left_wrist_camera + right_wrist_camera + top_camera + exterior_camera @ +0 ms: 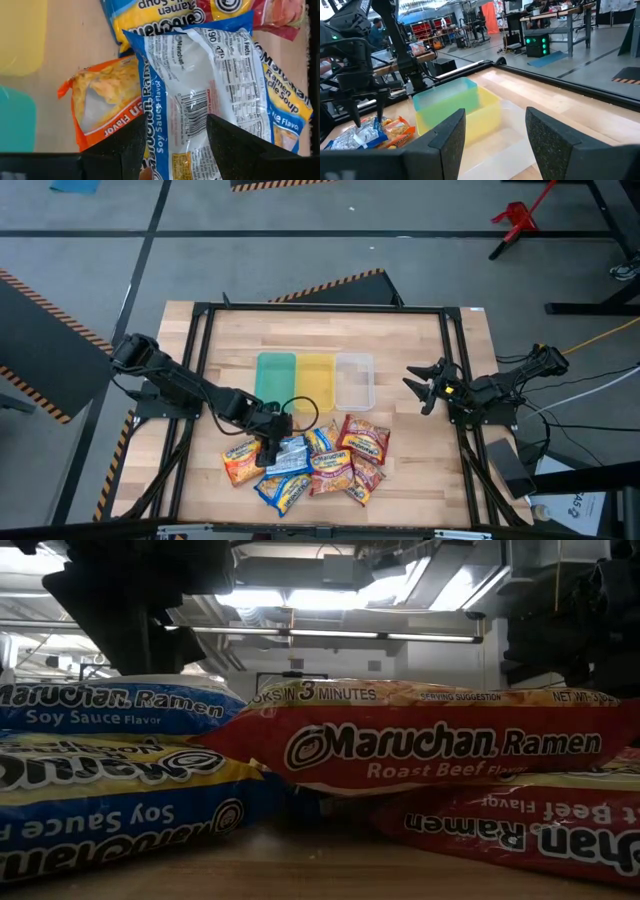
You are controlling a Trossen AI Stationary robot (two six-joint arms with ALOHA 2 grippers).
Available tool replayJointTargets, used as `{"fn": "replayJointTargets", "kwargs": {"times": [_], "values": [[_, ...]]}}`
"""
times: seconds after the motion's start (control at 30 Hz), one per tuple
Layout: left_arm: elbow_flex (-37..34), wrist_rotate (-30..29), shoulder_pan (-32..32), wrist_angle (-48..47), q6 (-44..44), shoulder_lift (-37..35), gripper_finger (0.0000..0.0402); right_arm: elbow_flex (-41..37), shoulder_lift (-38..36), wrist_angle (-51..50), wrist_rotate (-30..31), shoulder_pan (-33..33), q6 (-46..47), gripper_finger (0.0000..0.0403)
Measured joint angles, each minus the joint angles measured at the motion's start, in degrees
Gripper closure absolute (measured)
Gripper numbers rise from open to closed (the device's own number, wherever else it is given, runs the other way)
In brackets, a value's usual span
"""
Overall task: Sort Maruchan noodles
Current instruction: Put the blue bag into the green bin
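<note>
L gripper (pixel 272 442) hung directly over the blue soy-sauce packet (pixel 200 95), fingers apart and astride it, not yet clamped; packet's long axis ran lengthwise between the fingers. R gripper (pixel 428 385) waited well apart, fingers apart. Noodle packets (pixel 305 462): approx. 7, overlapping, exact count unclear, heaped on tabletop (pixel 410 340) near 3 trays (pixel 315 378).

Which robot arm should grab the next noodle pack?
Left, probably. The left gripper is open and right over the noodle pile, its fingers straddling a blue pack. The right gripper is open too, but hangs beside the clear tray, away from the pile.
</note>
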Motion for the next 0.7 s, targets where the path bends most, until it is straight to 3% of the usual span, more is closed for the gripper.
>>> {"fn": "replayJointTargets", "kwargs": {"times": [0.27, 0.57, 0.7], "values": [[0.0, 2.28, 0.01, 0.68, -3.55, -0.01, 0.0202, 0.01, 0.0, -0.02, 0.11, 0.0, 0.02, 0.021], [0.0, -9.58, -2.72, 6.54, -4.11, -1.31, 0.0202, 0.0, 0.0, -0.02, 0.19, 0.0, -0.01, 0.021], [0.0, -20.12, -6.92, 11.79, -3.05, -3.97, 0.0202, 0.0, 0.0, -0.02, 0.22, 0.0, -0.17, 0.021]]}}
